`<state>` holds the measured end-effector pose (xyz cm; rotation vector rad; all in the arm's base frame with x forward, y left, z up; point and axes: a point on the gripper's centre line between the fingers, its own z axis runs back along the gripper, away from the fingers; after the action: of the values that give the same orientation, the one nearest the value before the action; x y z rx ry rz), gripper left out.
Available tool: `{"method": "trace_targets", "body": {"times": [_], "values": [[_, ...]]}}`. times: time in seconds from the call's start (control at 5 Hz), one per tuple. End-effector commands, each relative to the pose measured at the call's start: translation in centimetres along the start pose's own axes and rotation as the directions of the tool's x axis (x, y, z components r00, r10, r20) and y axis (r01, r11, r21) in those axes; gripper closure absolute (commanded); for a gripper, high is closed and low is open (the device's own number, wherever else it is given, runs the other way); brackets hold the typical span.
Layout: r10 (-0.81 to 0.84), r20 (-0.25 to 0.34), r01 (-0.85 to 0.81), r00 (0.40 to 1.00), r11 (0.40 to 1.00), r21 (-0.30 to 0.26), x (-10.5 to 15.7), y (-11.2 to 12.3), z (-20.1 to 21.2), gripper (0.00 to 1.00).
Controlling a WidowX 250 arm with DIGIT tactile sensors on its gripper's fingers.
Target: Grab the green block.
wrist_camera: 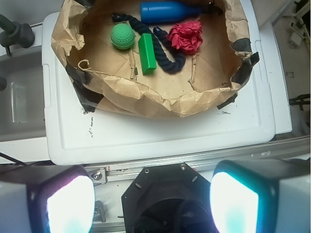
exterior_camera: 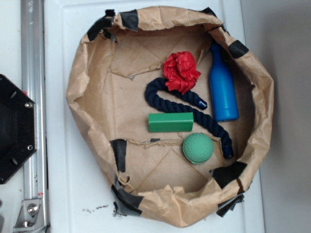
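Note:
The green block is a bright green bar lying flat in the middle of a brown paper basin. In the wrist view the green block lies lengthwise, far ahead of my gripper. My gripper is open and empty, its two glowing fingers wide apart at the bottom of that view, above the black robot base and well outside the basin. The gripper does not show in the exterior view.
In the basin lie a pale green dimpled ball, a dark blue rope touching the block's far side, a red crumpled cloth and a blue bottle. The basin sits on a white lid. A metal rail runs at the left.

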<state>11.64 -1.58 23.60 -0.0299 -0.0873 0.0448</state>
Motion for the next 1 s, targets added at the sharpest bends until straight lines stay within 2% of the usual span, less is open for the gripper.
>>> {"method": "trace_targets", "body": {"times": [0.0, 0.2, 0.4, 0.6, 0.8], "values": [[0.0, 0.0, 0.0, 1.0, 1.0, 0.0, 0.0, 0.0, 0.0, 0.0], [-0.018, -0.016, 0.018, 1.0, 0.999, 0.04, 4.7, 1.7, -4.2, 0.0], [0.03, 0.101, -0.031, 0.994, 1.0, 0.006, 8.9, 1.8, -4.5, 0.0], [0.059, 0.107, -0.051, 0.993, 0.996, -0.075, 11.6, 1.9, -7.0, 0.0], [0.047, 0.059, -0.038, 0.997, 0.988, -0.148, 12.3, 1.0, -11.8, 0.0]]}}
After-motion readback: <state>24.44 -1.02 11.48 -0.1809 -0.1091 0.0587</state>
